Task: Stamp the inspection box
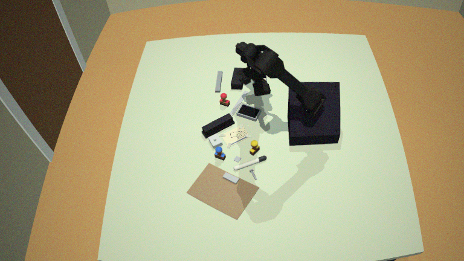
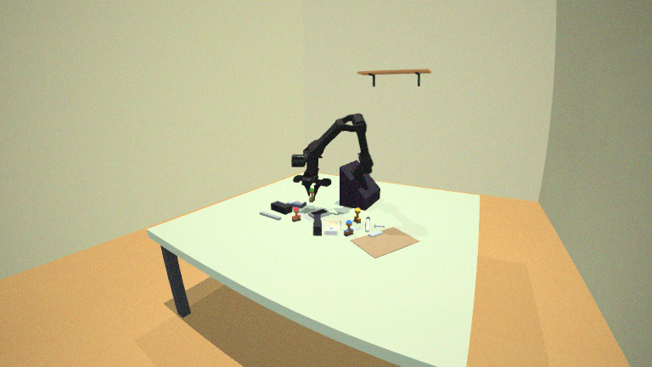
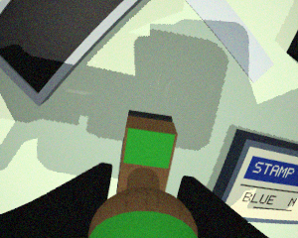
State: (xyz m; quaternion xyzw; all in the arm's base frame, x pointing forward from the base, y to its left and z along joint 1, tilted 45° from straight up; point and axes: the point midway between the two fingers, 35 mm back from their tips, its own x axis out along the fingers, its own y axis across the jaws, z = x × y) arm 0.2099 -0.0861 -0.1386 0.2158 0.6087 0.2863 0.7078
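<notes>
Arm [image 1: 289, 75] [image 2: 331, 137], centre-right of the top frame: matte black throughout, chunky rounded joint housings linked by slimmer, straight-sided segments. Base block [image 1: 313, 137] [image 2: 350, 194], right of centre there: very dark with a purplish cast, squarish from above, sloped top in the exterior frame. Gripper [image 2: 311, 195] [image 3: 145, 180]: black too, its two fingers plain, unmarked wedges at lower left and lower right of the wrist frame, tapering to blunt tips.
</notes>
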